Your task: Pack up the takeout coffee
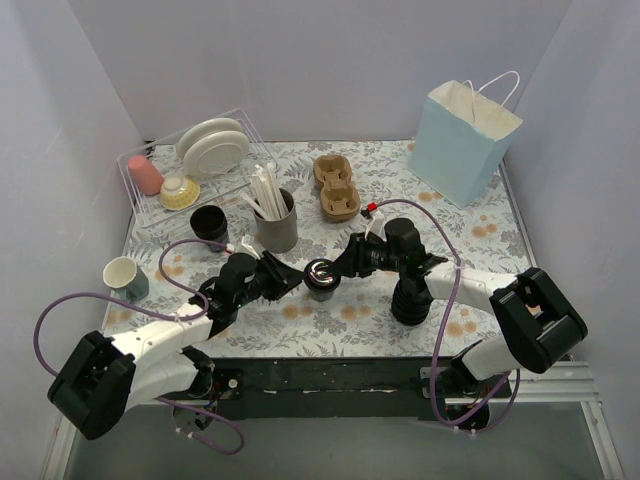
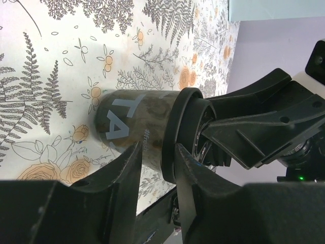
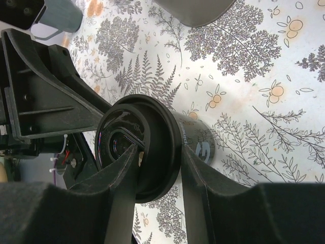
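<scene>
Top external: coffee [image 1: 321,277] central on table [image 1: 345,325]

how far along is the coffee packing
Done: the lid is on the takeout coffee. In hand: the right end effector is closed on the lidded top, while the left end effector is at the lid's rim; whether it grips is unclear. Left: the cup is on the table, not yet in the cup carrier or the blue paper bag.
</scene>
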### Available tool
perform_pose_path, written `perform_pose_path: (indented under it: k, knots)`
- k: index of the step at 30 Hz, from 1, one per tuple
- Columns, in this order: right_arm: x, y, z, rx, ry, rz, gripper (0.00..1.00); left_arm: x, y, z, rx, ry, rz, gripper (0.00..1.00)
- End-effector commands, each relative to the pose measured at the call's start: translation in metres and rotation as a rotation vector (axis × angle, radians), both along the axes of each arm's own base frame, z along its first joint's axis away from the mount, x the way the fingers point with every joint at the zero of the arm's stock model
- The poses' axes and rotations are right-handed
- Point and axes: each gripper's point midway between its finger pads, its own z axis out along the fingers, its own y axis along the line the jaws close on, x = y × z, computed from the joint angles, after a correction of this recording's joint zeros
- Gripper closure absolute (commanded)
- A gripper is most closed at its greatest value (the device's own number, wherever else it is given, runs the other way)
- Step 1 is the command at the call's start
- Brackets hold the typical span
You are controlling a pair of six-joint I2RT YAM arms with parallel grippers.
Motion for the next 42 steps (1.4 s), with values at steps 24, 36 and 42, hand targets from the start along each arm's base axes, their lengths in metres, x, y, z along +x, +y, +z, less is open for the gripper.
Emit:
perform_pose_path:
  k: [24, 36, 42]
  knots:
    - [-0.035, -0.069, -0.100, -0.410, 0.225, 0.022, 0.74, -0.022, 0.064, -0.081, 0.713, 0.272, -0.056, 0.77]
    - [-0.039, -0.075, -0.108, -0.406, 0.244, 0.018, 0.75, -0.032, 0.045, -0.102, 0.687, 0.318, -0.088, 0.81]
    - [-0.046, -0.085, -0.119, -0.403, 0.274, 0.005, 0.75, -0.062, 0.047, -0.134, 0.605, 0.411, -0.101, 0.85]
